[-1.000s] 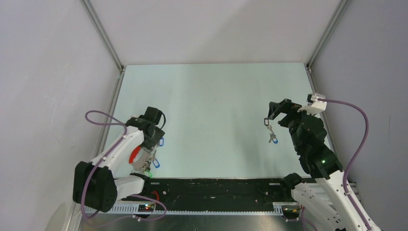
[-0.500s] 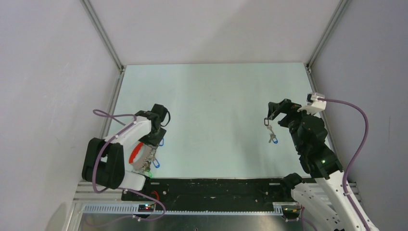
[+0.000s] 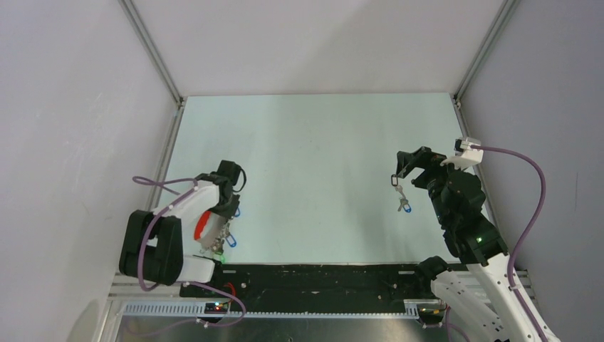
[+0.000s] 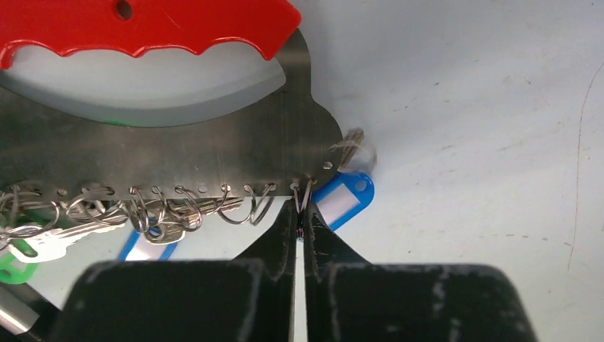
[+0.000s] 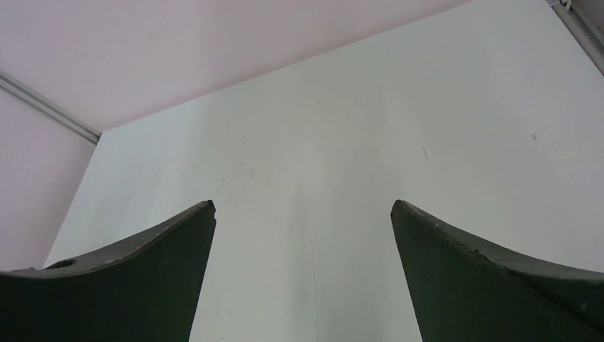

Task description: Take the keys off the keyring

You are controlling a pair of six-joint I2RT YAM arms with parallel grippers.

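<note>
The keyring (image 4: 178,142) is a flat metal plate with a red curved grip (image 4: 142,28) and a row of small holes holding several wire rings. It lies at the table's near left (image 3: 205,226). Silver keys (image 4: 50,239) with green and blue caps hang bunched at its left end. My left gripper (image 4: 301,214) is shut on the thin wire ring (image 4: 306,191) at the plate's right end. That ring carries a blue-capped key (image 4: 344,201). My right gripper (image 5: 303,206) is open and holds nothing, hovering above the table's right side (image 3: 399,169).
A small separate cluster of keys with a blue cap (image 3: 404,205) lies on the table just below the right gripper. Metal frame rails (image 3: 165,153) run along the table's left and right edges, and a black strip (image 3: 320,274) lines the near edge.
The left gripper has shut on the end wire ring beside the blue-capped key. The left arm has lowered. The right arm has not moved.
</note>
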